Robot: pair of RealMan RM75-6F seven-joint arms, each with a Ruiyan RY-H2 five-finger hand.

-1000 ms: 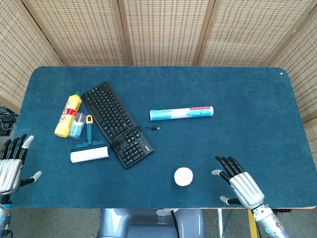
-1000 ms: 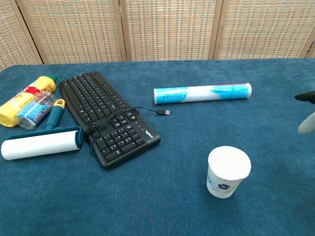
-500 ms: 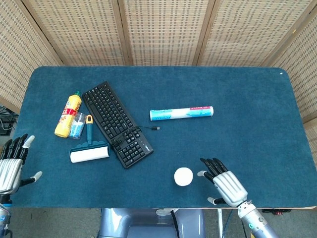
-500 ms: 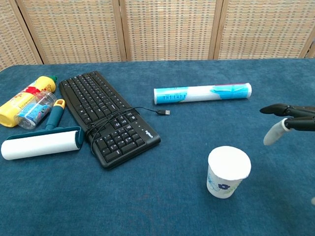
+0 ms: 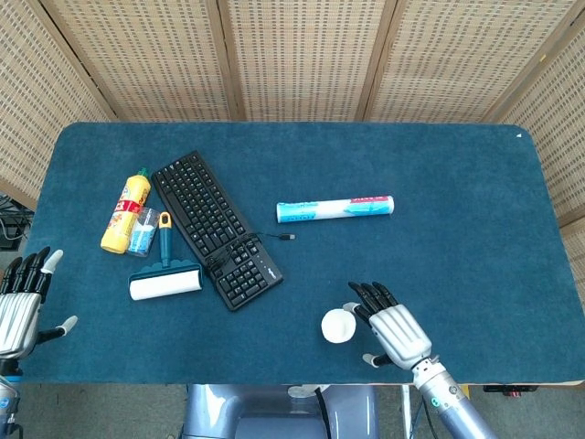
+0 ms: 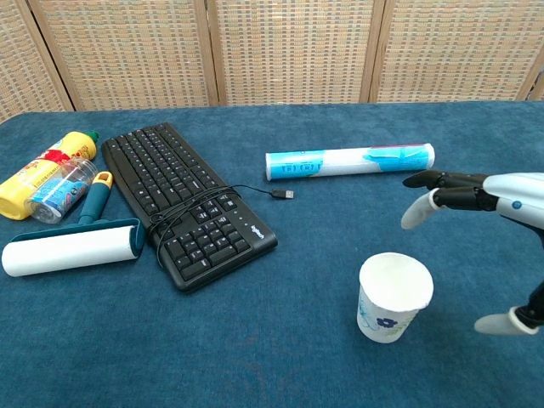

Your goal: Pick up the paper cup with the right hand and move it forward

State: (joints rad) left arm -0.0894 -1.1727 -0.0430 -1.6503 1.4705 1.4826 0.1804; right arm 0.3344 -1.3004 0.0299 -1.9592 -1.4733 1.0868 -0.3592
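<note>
A white paper cup (image 5: pixel 338 326) (image 6: pixel 393 297) with a small blue print stands upright near the table's front edge. My right hand (image 5: pixel 391 330) (image 6: pixel 484 212) is just to the cup's right, fingers spread and stretched out past the cup's far side, thumb low at the near side; it holds nothing and does not touch the cup. At the front left corner my left hand (image 5: pixel 20 306) rests with its fingers apart, empty, seen only in the head view.
A black keyboard (image 5: pixel 214 226) (image 6: pixel 182 201) with its cable lies left of centre. A lint roller (image 5: pixel 165 279) (image 6: pixel 72 246), a yellow bottle (image 5: pixel 126 210) (image 6: pixel 44 174) and a small clear jar (image 6: pixel 59 189) are further left. A blue-white tube (image 5: pixel 335 208) (image 6: pixel 349 161) lies beyond the cup.
My right hand has moved leftward from the right front edge to close beside the cup. The cup and my left hand have not moved.
</note>
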